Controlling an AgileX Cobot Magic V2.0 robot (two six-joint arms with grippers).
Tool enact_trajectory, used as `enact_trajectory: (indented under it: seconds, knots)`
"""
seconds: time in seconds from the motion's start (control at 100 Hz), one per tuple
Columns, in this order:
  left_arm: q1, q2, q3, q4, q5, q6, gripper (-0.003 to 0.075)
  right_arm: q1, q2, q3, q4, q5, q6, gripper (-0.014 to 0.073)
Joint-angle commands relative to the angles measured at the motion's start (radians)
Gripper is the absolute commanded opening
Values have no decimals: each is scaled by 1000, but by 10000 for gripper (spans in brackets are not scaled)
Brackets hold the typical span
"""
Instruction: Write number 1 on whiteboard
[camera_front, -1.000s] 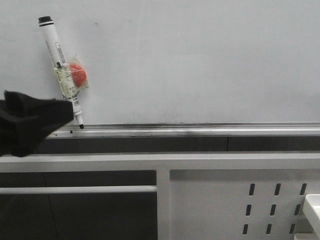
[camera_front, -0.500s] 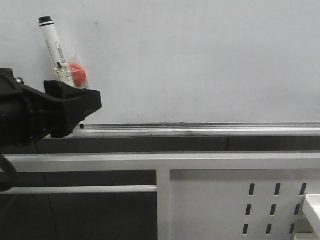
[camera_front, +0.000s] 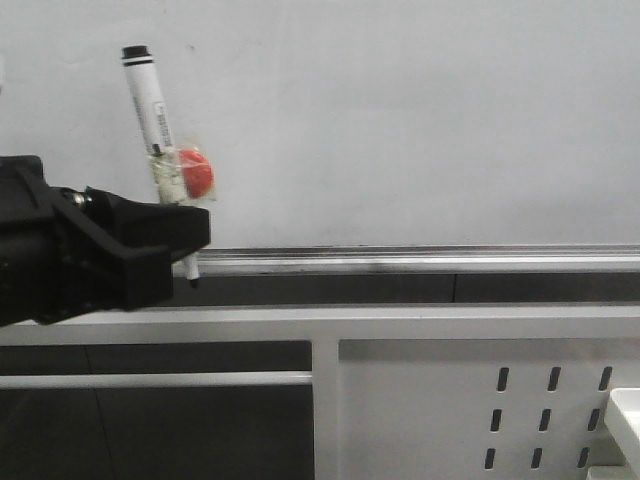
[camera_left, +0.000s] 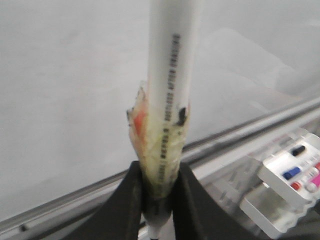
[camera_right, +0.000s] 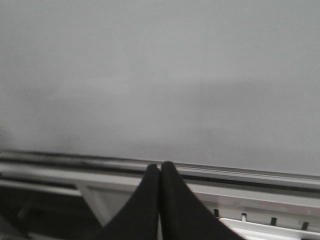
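Observation:
The whiteboard (camera_front: 400, 120) fills the upper front view, with a silver rail (camera_front: 420, 258) along its lower edge. No number 1 stroke shows on it. My left gripper (camera_front: 185, 240) is shut on the lower end of a white marker (camera_front: 150, 110) with a black cap end up and its tip down by the rail. A red lump (camera_front: 196, 172) in clear tape is stuck to the marker. In the left wrist view the marker (camera_left: 172, 65) stands between my black fingers (camera_left: 127, 200). My right gripper (camera_right: 160, 170) is shut and empty, facing the whiteboard (camera_right: 160, 75).
A white perforated metal panel (camera_front: 480, 410) sits below the rail at the right, with a white tray edge (camera_front: 625, 420) at the far right. A tray of coloured markers (camera_left: 295, 170) shows in the left wrist view.
My left gripper came in from the left, closed on the marker, and carried it to the right and slightly down along the rail.

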Motion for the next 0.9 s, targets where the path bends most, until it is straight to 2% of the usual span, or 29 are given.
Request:
enact_trajectory:
  seconds: [0.0,0.11,0.2,0.27,0.34,0.46,0.53,0.62,0.72,0.89]
  knots:
    - [-5,-29,-10,115,-169,21,-20,99,68,-89,11,-1,-118,-56]
    - [-5,-35,-12,223,-109,21,-20,254,168,-184,11,100,-207,-55]
    - [-5,-59,-18,315,-65,21,-20,349,268,-260,8,154,-207,-53]
    - [-5,-92,-28,379,27,21,-20,406,351,-316,4,190,-222,-23]
    - [-5,-140,-53,466,182,21,-20,458,431,-362,4,214,-274,48]
    - [-5,-235,-111,601,478,19,-20,535,539,-416,-9,193,-306,239]
    - [-5,-289,-150,652,626,19,-20,569,586,-433,-44,189,-327,305]
    - [-10,-353,-203,698,796,17,-20,601,638,-446,-62,159,-342,318]
    - [-42,-390,-252,716,924,17,-20,641,681,-460,-62,109,-387,318]
    - [-119,-406,-316,765,947,17,-20,709,744,-475,-84,-29,-396,318]
